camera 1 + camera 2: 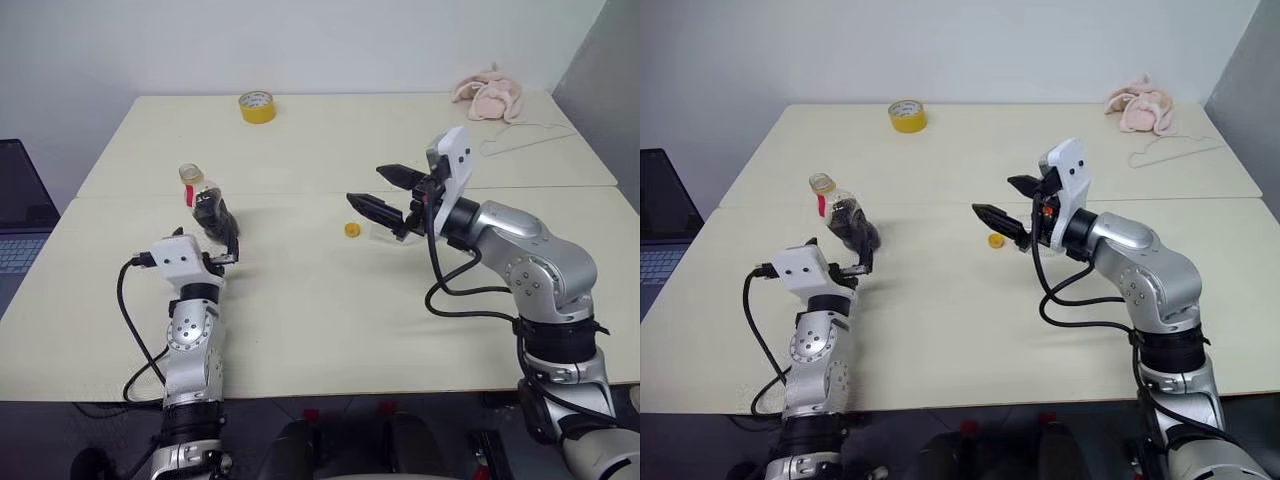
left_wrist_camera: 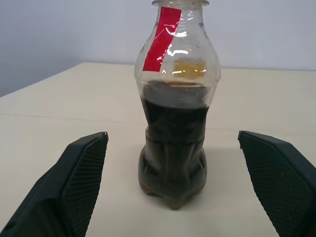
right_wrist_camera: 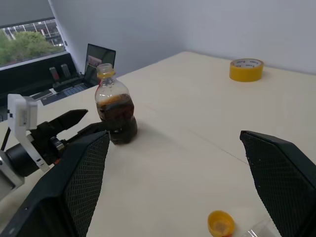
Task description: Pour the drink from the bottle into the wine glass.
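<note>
The bottle (image 2: 174, 106) stood upright and uncapped on the cream tabletop (image 1: 300, 300), about two-thirds full of the dark drink (image 2: 173, 148), a red label on its neck. My left gripper (image 1: 222, 243) sat just short of it, fingers (image 2: 74, 182) released and spread wide to either side of the bottle, touching nothing. My right gripper (image 1: 385, 192) hung above the middle of the tabletop, well apart from the bottle, its fingers (image 1: 372, 209) likewise released and empty. Below them lay a yellow cap (image 1: 352, 229), loose on the tabletop, and just beside it a clear object (image 1: 385, 233) that may have been the foot of the wine glass, though I could not tell, the rest being hidden behind my right gripper. A yellow tape roll (image 1: 257, 106) rested near the far edge, a pink cloth (image 1: 490, 96) at the far right corner, and a laptop (image 1: 20, 215) off to my left.
</note>
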`<state>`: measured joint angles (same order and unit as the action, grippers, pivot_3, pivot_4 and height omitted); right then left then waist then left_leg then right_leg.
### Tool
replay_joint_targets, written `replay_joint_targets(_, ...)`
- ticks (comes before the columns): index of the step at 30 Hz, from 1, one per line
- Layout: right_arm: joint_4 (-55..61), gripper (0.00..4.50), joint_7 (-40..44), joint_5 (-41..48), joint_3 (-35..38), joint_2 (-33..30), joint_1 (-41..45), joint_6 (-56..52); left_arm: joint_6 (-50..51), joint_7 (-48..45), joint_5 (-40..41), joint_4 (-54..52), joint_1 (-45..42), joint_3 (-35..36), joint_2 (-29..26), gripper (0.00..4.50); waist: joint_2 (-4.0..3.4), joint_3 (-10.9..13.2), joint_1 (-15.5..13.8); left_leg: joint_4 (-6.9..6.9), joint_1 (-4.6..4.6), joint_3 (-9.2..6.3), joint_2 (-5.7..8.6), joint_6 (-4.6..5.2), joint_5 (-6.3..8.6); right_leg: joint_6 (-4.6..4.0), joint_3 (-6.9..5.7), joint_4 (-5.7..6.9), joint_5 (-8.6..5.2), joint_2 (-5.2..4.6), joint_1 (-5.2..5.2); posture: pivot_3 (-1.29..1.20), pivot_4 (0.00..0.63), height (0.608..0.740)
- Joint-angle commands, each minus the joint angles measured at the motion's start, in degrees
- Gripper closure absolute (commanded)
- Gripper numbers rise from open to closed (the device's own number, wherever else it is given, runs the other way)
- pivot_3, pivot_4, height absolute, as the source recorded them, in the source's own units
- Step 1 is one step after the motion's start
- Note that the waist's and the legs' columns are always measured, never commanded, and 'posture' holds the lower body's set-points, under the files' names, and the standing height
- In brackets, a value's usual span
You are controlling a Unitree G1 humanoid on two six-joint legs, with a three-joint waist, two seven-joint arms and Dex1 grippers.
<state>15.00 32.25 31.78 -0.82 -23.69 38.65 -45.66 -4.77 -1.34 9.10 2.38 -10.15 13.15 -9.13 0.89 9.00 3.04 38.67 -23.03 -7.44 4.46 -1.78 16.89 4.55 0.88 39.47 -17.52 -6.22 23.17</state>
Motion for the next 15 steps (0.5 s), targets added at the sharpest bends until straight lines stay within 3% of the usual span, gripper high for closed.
replay_joint_targets(1, -1.2, 0.0, 4.9, -3.4, 0.1, -6.5, -0.7, 3.4, 2.6, -2.8, 1.5, -10.6, 3.7, -2.0, -0.4, 0.02, 0.0, 0.0, -0.3, -0.02, -0.01, 0.01, 0.01, 0.0, 0.0, 0.0, 0.01, -0.02, 0.0, -0.01, -0.01, 0.0, 0.15, 0.74)
replay_joint_targets(5, -4.0, 0.0, 10.9, -7.1, -1.9, -14.5, -1.4, 6.4, 8.0, -10.2, 4.4, -18.8, 9.5, -7.3, -2.5, 0.02, 0.0, 0.0, -0.9, -0.05, -0.02, 0.08, 0.02, 0.01, 0.01, 0.0, 0.05, -0.14, 0.0, -0.02, -0.07, 0.0, 0.15, 0.74)
replay_joint_targets(8, -9.9, 0.0, 17.6, -13.8, -7.3, -22.2, -1.2, 10.2, 13.2, -20.9, 5.0, -22.6, 12.9, -16.6, -7.9, 0.02, -0.02, 0.0, -1.1, -0.07, 0.0, 0.11, -0.03, 0.02, 0.01, 0.0, 0.06, -0.14, 0.0, 0.04, -0.07, 0.0, 0.15, 0.74)
replay_joint_targets(11, -13.8, 0.0, 20.8, -18.9, -12.5, -24.9, 0.4, 11.8, 15.7, -24.0, 5.4, -22.1, 10.8, -19.8, -9.3, 0.02, -0.02, 0.0, -1.3, -0.08, 0.03, 0.14, -0.03, 0.03, 0.02, 0.0, 0.06, -0.35, 0.0, 0.05, -0.23, 0.0, 0.15, 0.74)
replay_joint_targets(15, -21.4, 0.0, 21.9, -27.7, -19.0, -23.8, 4.9, 15.6, 19.4, -27.2, 5.6, -21.3, 6.3, -22.6, -9.4, 0.02, -0.02, 0.0, -1.2, -0.1, 0.06, 0.12, -0.07, 0.03, 0.02, 0.0, 0.02, -0.36, 0.0, 0.08, -0.25, 0.0, 0.15, 0.74)
